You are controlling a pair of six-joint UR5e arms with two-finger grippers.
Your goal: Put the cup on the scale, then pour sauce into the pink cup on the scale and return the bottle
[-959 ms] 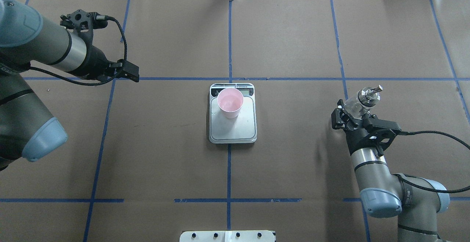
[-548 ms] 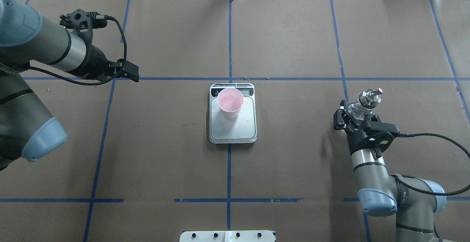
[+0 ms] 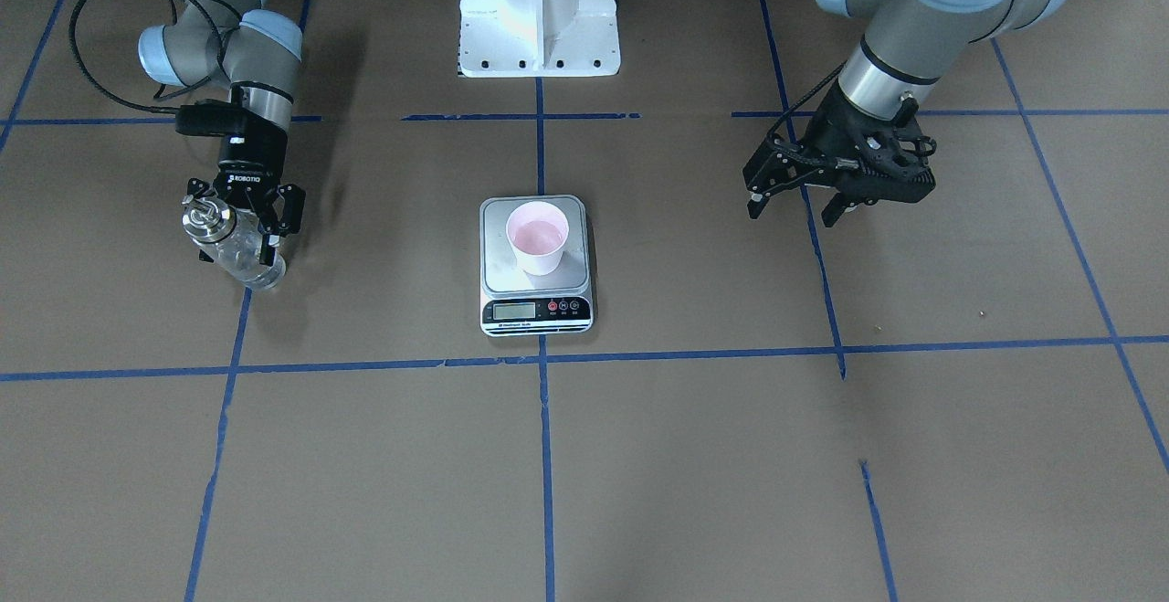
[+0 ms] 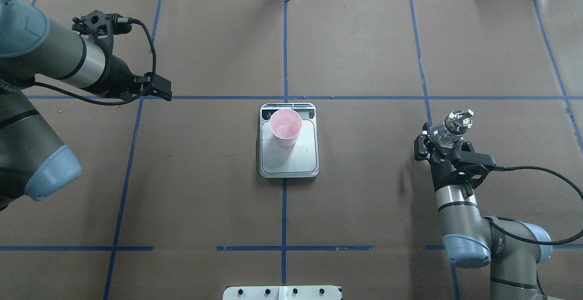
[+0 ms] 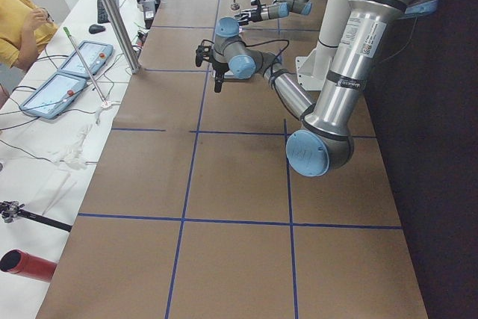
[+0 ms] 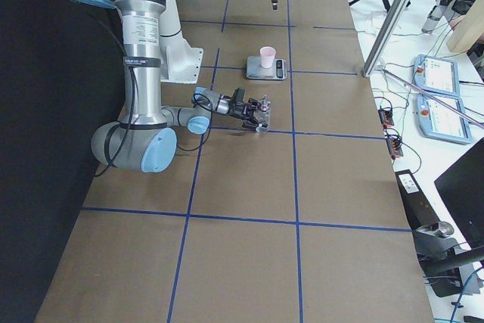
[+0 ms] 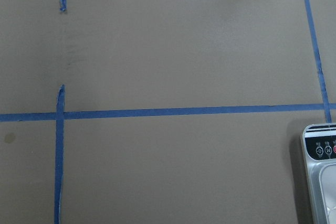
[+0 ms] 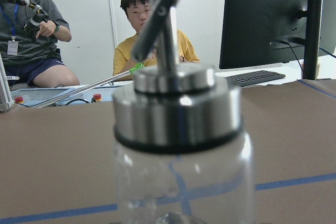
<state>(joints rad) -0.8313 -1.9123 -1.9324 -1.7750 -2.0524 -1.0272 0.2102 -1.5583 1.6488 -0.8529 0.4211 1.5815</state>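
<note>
Your right hand lies level, low over the table, opening around the glass bottle, which stands upright. The pink cup stands on the scale, well apart to this hand's left. Your left hand hangs released and empty, slanting down, the scale well to its right.
</note>
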